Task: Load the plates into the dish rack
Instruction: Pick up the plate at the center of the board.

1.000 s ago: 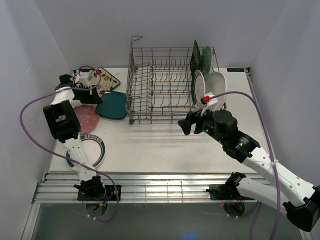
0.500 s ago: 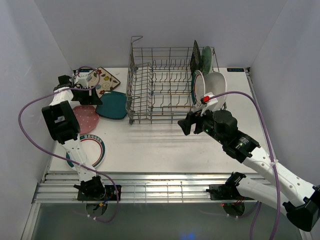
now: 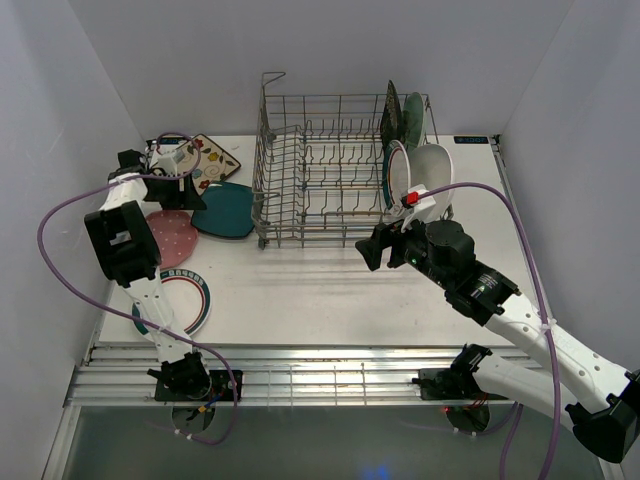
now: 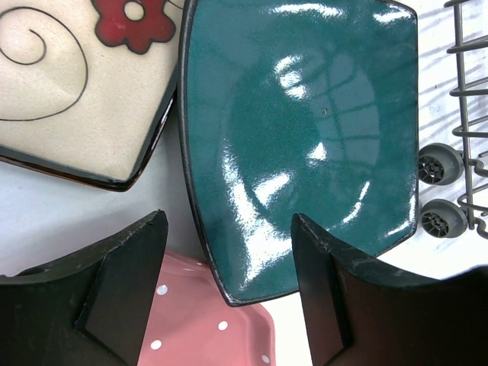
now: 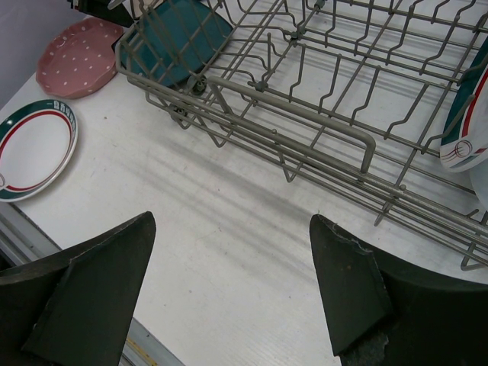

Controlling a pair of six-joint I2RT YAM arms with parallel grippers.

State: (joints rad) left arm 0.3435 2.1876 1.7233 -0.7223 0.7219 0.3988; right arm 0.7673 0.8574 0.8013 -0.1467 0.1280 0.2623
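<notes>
Teal plate point(image 4: 305, 137) lies flat beneath the parted left jaws.

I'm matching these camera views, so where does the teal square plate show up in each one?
Top external: teal square plate lies left of the dish rack.
Left wrist: it fills the centre.
Right wrist: top left, seen through the rack wires.
Shared landmark: the pink dotted plate beside it.

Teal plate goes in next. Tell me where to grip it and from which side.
Probably the teal plate's rim at the corner overlapping the pink plate. It lies flat, but that corner rests raised, leaving room for a finger beneath. Come from the pink-plate side with the left gripper.
</notes>
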